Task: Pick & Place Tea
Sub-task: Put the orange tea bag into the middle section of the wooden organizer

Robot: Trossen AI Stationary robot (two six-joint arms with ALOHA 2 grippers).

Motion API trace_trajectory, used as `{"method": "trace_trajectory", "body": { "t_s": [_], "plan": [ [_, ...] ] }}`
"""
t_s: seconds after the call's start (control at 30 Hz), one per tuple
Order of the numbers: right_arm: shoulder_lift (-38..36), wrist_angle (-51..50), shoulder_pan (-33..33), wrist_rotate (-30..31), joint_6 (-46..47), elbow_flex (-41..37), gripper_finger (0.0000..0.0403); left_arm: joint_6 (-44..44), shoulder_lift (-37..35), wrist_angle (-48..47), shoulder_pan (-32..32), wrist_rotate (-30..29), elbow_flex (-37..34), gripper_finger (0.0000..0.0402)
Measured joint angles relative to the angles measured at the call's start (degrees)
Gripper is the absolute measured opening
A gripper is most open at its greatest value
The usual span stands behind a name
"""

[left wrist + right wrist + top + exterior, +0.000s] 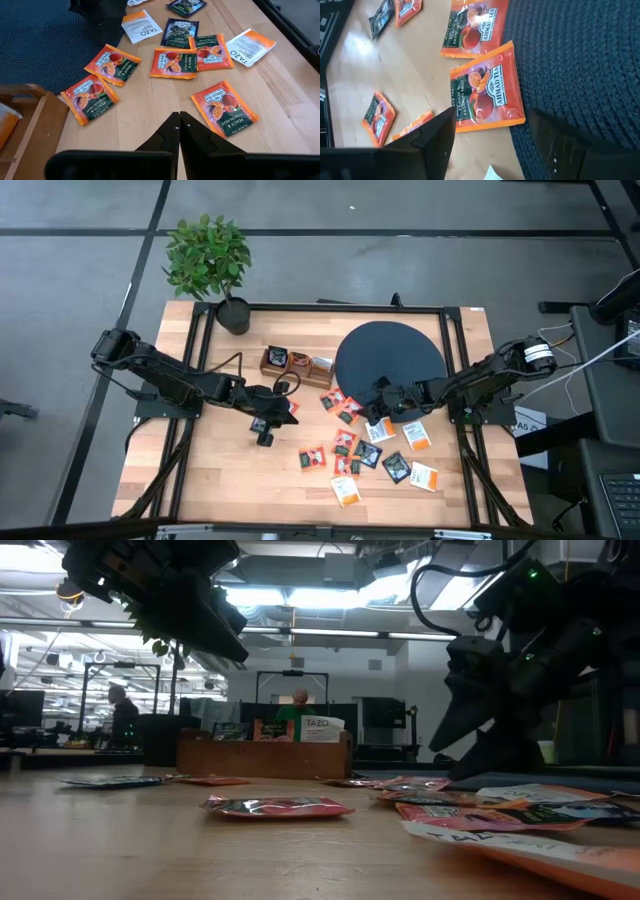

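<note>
A: The surface (230,480) carries the black disc (390,355), the wooden tray (296,366) and the tea sachets (370,455), scattered from the disc's edge toward the near edge.

B: And the hands?

A: The right hand (492,132) is spread, an orange sachet (487,92) lying between its fingers, partly on the disc. I think it should lower straight. The left hand (178,122) is closed, empty, mid-surface.

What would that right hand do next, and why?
Probably drop straight down and close. The right hand is open, its fingers either side of an orange sachet lying half on the black mat, and nothing is held yet.
</note>
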Motion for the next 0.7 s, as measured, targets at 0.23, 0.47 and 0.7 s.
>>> {"method": "trace_trajectory", "body": {
  "t_s": [0.23,0.47,0.7],
  "plan": [
    [0.1,0.0,1.4,0.6,1.4,0.0,0.0252,0.2,0.0,0.0,0.0,0.0,0.0,0.0003],
    [1.0,0.8,1.5,1.2,2.9,0.0,0.0252,0.2,0.0,0.0,0.0,0.5,0.0,0.0006],
    [2.1,0.6,1.5,1.2,3.1,1.1,0.0252,0.5,0.0,0.0,0.0,0.5,0.0,0.0003]
  ]
}}
